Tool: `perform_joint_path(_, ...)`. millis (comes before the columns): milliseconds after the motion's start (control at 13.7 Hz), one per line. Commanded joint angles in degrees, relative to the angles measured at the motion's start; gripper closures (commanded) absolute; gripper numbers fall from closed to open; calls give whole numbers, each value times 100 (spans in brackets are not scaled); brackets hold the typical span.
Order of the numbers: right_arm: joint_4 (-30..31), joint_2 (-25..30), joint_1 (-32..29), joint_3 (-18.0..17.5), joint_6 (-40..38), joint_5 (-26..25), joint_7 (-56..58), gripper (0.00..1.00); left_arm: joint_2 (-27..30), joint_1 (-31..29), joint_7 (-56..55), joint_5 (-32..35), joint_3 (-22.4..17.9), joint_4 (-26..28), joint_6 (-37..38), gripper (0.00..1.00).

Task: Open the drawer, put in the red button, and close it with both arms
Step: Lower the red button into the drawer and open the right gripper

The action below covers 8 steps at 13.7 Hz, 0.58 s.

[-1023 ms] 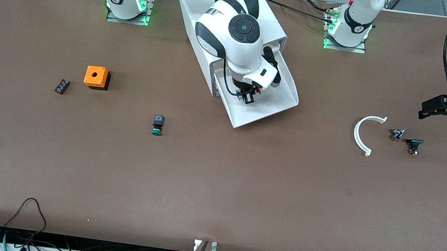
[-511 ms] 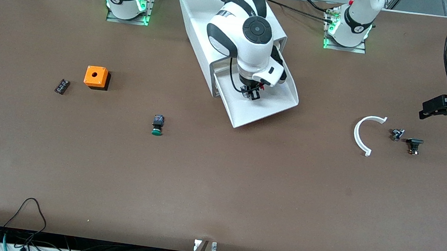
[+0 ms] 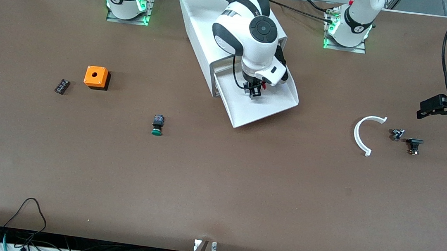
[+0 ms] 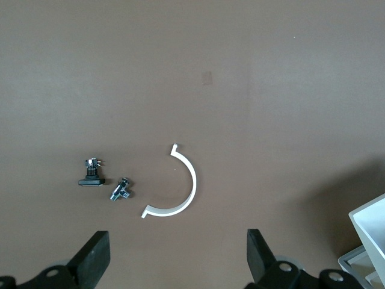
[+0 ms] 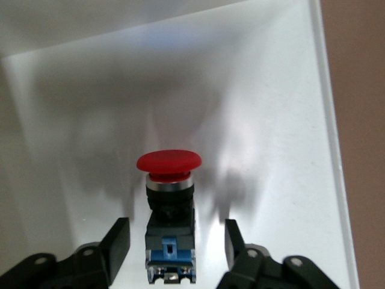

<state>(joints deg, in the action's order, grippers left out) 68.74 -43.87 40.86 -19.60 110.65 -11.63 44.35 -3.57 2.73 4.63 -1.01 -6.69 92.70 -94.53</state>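
**Red button lies in the open drawer**

You see the drawer [image 3: 269, 105] pulled out of the white cabinet [image 3: 201, 19], toward the front camera. The red button [image 5: 170, 208] lies on its side on the drawer floor, between the fingers [image 5: 117, 244] of the right gripper [image 3: 254, 90]. That gripper is spread wide, with a gap on each side of the button's black body, gripping nothing. The left gripper [image 3: 437, 107] waits above the desk [image 3: 217, 183] at the left arm's end, fingers wide apart and empty, over bare desk near a white arc [image 3: 361, 134] and two small parts [image 3: 407, 138]. A green button [image 3: 157, 125] and an orange box [image 3: 96, 76] sit toward the right arm's end
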Motion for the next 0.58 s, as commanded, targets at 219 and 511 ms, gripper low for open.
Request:
perform_joint_path(219,-317,545,-235,44,-386,-94,-365,0,-258,61,-155,30,88,-121,137,0)
perform_joint_path(511,-309,1055,-631,53,-421,-94,-1206,0,-566,315,-1224,21,641,238,-283,0)
